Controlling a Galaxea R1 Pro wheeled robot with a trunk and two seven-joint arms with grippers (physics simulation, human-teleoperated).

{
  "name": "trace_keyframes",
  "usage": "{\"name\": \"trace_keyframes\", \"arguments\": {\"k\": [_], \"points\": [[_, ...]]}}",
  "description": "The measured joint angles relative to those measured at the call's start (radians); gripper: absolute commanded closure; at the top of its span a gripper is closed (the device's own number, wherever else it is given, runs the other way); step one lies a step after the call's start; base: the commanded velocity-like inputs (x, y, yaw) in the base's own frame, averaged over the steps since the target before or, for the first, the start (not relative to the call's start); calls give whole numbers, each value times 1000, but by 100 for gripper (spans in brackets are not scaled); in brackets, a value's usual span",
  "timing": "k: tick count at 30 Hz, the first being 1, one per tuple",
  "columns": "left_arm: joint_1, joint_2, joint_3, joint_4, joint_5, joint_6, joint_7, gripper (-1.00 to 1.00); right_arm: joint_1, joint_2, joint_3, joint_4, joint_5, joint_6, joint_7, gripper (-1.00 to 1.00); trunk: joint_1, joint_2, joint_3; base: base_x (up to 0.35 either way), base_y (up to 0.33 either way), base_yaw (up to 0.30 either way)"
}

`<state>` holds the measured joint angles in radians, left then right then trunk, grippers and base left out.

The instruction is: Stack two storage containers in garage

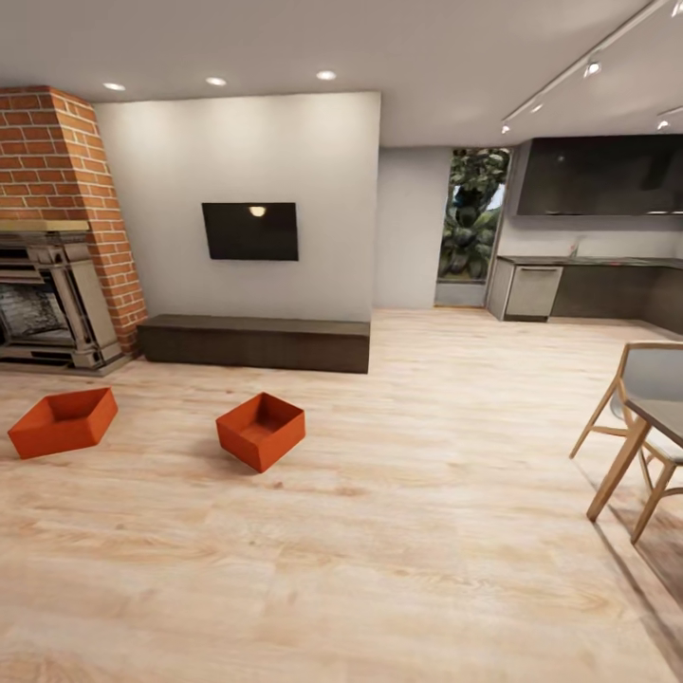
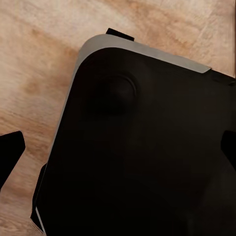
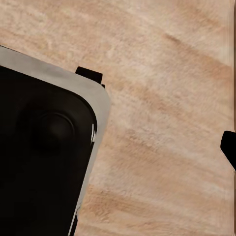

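Left end effector [image 2: 118, 147] hangs over the robot's black base [image 2: 147, 147].

We faced a white wall [image 1: 237, 152] with a black television [image 1: 249, 230], a red-brick fireplace [image 1: 57, 228], a pale wood-plank floor [image 1: 379, 531] and recessed ceiling lights [image 1: 325, 75].

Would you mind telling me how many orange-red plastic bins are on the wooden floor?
2. One orange-red open plastic bin lies near the brick fireplace; the other bin sits further right, before the dark low bench.
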<state>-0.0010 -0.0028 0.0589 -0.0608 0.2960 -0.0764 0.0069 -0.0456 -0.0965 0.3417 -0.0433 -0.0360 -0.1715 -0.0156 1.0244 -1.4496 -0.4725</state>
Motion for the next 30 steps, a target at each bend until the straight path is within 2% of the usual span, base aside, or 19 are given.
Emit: {"name": "trace_keyframes", "arguments": {"k": [8, 25, 30], "points": [[0, 0, 2, -2, 0, -1, 0, -100, 0, 0, 0, 0, 0, 0, 0, -100, 0, 0, 0, 263, 0, 0], [0, 1, 4, -11, 0, -3, 0, -100, 0, 0, 0, 0, 0, 0, 0, -100, 0, 0, 0, 55, 0, 0], [0, 0, -1, -8, -3, 2, 0, -100, 0, 0, 0, 0, 0, 0, 0, -100, 0, 0, 0, 250, 0, 0]]}}
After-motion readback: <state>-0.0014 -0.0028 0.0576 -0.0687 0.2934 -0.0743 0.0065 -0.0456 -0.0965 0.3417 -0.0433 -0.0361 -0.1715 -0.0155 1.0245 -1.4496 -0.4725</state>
